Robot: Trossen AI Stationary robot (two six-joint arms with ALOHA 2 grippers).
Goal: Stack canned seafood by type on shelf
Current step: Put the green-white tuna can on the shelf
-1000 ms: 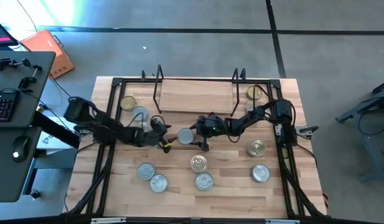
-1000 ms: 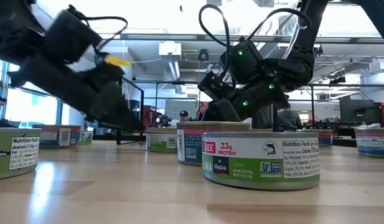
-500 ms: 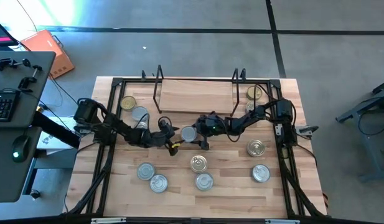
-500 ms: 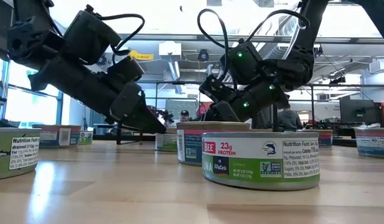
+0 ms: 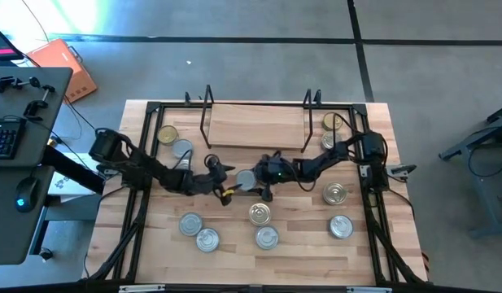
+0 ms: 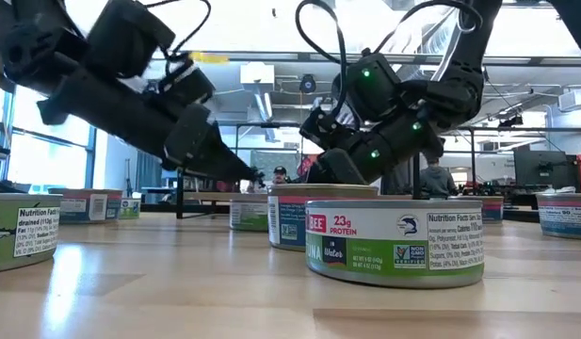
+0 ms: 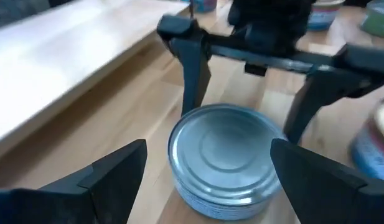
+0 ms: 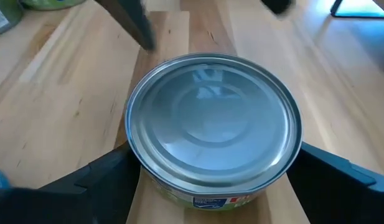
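Both arms meet at mid-tabletop (image 5: pixel 234 236), just in front of the shelf (image 5: pixel 255 126), a low light-wood board with black wire uprights standing at the far edge. Between them sits one silver-topped tin (image 5: pixel 246 179), upright on the wood. Right end effector (image 5: pixel 255 181) reaches in from the right; its fingers (image 8: pixel 98 180) stand wide on either side of the tin, flanking the rim, and whether they touch the wall cannot be told; the tin rests on the tabletop, not lifted. Left end effector (image 5: pixel 228 184) comes from the opposite side with its fingers (image 7: pixel 111 177) spread fully apart and holding nothing, its tips just short of the same tin. Remaining canned seafood is loose on the tabletop: two tins (image 5: pixel 176 142) near the shelf's left end, one gold-topped and one silver-topped tin (image 5: pixel 333 122) by its right upright, and six more (image 5: pixel 261 215) in the near half. In the low view a green-labelled tuna tin (image 6: pixel 394 242) stands closest to the camera. The shelf board carries no tins.
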